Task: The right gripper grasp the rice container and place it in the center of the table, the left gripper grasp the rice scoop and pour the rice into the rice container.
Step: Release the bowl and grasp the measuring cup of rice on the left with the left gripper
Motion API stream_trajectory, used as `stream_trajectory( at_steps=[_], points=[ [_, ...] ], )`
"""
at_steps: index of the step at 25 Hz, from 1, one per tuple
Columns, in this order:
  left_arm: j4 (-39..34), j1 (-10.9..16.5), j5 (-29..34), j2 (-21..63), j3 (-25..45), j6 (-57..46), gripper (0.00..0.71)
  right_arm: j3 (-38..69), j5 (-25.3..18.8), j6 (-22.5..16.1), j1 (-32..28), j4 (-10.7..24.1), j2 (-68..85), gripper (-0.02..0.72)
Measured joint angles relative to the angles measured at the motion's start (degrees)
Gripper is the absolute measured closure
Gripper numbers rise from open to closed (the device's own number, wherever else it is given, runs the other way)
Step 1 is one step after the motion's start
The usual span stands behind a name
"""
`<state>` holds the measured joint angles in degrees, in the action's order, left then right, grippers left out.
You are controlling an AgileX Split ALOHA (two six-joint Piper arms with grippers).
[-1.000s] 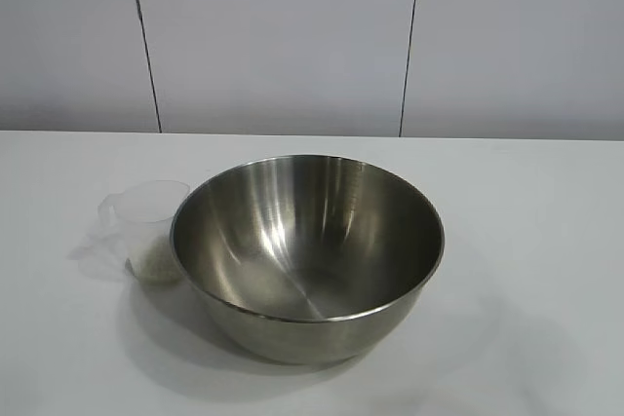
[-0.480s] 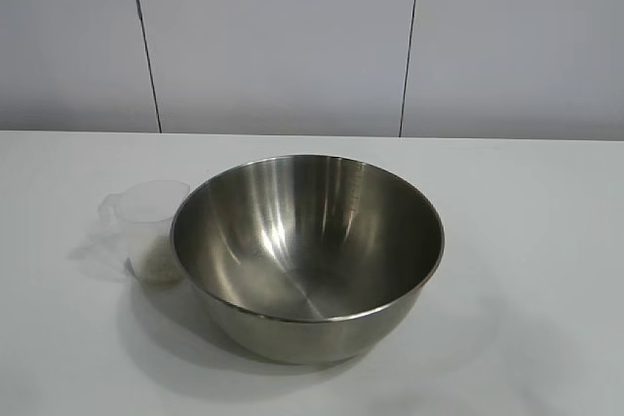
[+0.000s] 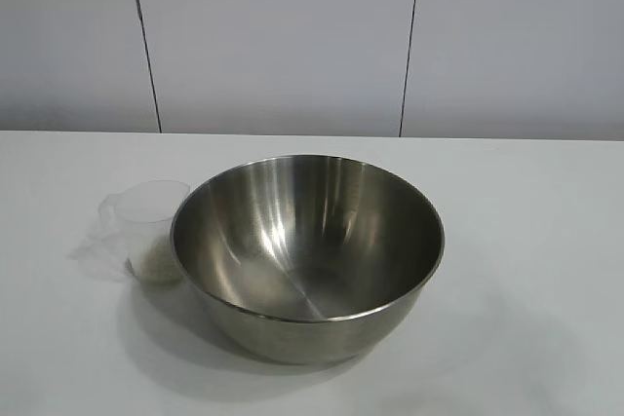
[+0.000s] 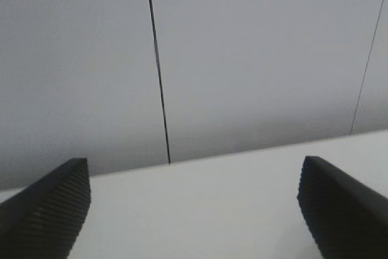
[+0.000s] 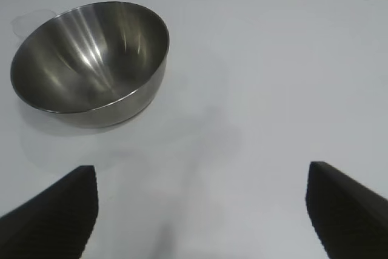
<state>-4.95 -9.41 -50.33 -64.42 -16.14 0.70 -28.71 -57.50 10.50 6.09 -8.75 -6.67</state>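
Plastic scoop: rice scoop (image 3: 146, 231) stands upright on the tabletop (image 3: 526, 241), touching the bowl's left side; white rice (image 3: 156, 265) fills its bottom.
Steel bowl: rice container (image 3: 307, 250) sits near mid-tabletop, empty.
Left gripper (image 4: 194, 210): fingers wide apart, holding nothing, facing the wall.
Right gripper (image 5: 203, 216): fingers wide apart, well short of the bowl.
Step advice: probably grip the scoop's handle side, keep it level, avoid nudging the bowl.

Grey panelled wall (image 3: 283, 36), dark seams.
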Motion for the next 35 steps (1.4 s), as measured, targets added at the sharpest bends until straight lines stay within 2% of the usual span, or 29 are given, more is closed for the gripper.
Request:
stream_trajectory(
  at_steps=[3, 7, 11, 15, 19, 35],
  points=[
    [0.0, 0.0, -8.7, -4.2, 3.0, -0.2, 0.045, 0.0, 0.0, 0.0, 0.0, 0.1, 0.0, 0.065],
    [-1.1, -0.1, -10.9, -10.3, 3.6, -2.0, 0.045, 0.0, 0.0, 0.0, 0.0, 2.0, 0.0, 0.065],
    [-2.7, -0.1, -14.5, -16.5, 4.1, -4.4, 0.045, 0.0, 0.0, 0.1, 0.0, 2.5, 0.0, 0.065],
    [-4.7, -0.1, -14.6, -23.3, 4.2, -4.4, 0.047, 0.0, 0.1, 0.1, 0.0, 2.6, 0.0, 0.065],
    [-5.3, -0.1, -14.6, -27.2, 4.2, -4.0, 0.047, 0.0, 2.9, 0.1, 0.0, 2.6, 0.0, 0.065],
    [-6.4, -0.1, -15.3, -29.1, 4.2, 0.5, 0.047, 0.0, 4.4, 0.2, 0.0, 2.2, 7.7, 0.065]
  ],
)
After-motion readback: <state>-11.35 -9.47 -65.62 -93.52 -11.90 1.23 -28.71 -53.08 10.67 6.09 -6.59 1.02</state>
